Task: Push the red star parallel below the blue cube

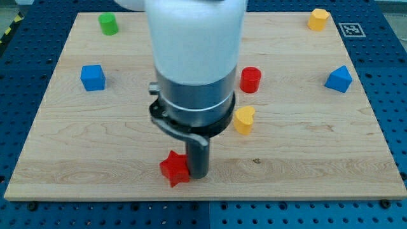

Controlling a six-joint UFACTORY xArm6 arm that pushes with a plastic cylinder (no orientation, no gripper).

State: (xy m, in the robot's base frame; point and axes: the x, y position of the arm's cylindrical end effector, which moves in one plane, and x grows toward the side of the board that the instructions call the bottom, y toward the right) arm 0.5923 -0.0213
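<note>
The red star (174, 168) lies near the view's bottom edge of the wooden board, a little left of centre. My tip (198, 175) stands right beside the star on its right side, touching or nearly touching it. The blue cube (93, 77) sits at the view's left, well above and left of the star. The arm's large white and grey body hides the middle of the board above the tip.
A green cylinder (109, 24) is at the top left. A red cylinder (250, 79) and a yellow block (243, 119) are right of the arm. A yellow block (318, 19) is at the top right, and a blue block (339, 79) at the right. The board's bottom edge (203, 197) is close below the star.
</note>
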